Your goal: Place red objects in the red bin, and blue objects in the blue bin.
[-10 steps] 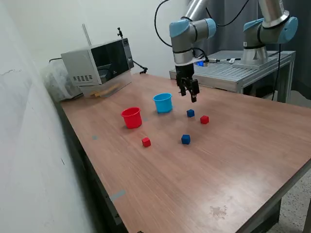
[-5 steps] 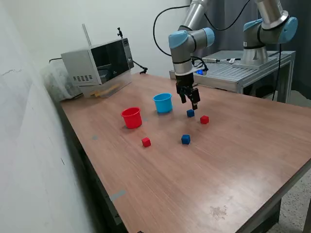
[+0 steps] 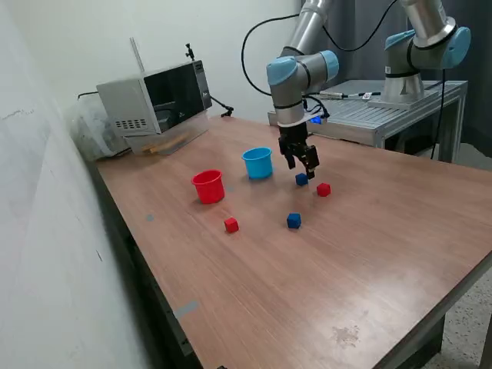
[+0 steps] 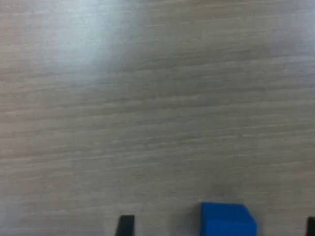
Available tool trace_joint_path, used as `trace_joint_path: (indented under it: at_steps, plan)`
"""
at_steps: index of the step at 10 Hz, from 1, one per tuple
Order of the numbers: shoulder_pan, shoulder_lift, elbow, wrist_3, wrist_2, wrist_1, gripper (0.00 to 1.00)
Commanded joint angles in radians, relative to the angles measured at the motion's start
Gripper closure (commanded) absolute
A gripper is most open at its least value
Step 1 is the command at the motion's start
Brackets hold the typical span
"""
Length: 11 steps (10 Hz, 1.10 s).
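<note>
- Two fingers of the claw [image 3: 304,171] stand apart, low over the table [image 3: 369,254].
- One blue cube [image 3: 301,179] sits between them.
- Blue cup [image 3: 258,163] is near, red cup [image 3: 208,186] farther.

A wooden table [image 3: 323,292] with a scuffed patch stands against a pale wall [image 3: 54,231] — a microwave [image 3: 154,100] sits at its far corner, a grey metal bench [image 3: 384,115] behind.
</note>
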Motion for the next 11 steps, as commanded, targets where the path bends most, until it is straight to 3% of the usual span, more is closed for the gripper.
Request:
trace_joint_path:
  at_steps: [1,6,11]
  plan:
    - [0.0,0.012,0.0,-0.007,0.0,-0.012,1.0]
    - [0.001,0.005,-0.014,-0.01,-0.01,0.0,1.0]
    - [0.022,-0.288,-0.013,-0.059,-0.003,0.111,1.0]
